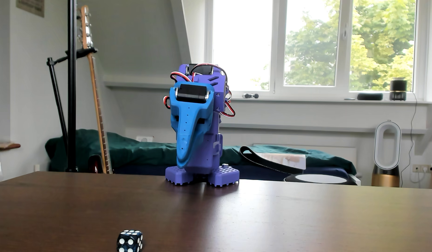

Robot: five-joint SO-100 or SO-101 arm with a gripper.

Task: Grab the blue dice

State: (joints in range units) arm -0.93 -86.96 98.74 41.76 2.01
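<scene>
The dark wooden tabletop [307, 213] is glossy, catching light from the big window [312, 43] behind. A guitar [96, 101] leans by a black stand [71, 84], a bed with a green cover [137, 150] runs along the wall, and a white fan [386, 145] stands at the right. At the tabletop's far edge, the purple arm [210, 116] sits folded, its bright blue claw [183, 164] pointing down, pressed together, gripping nothing. The blue dice [129, 241] rests at the near edge, left of centre, well apart from the claw.
</scene>
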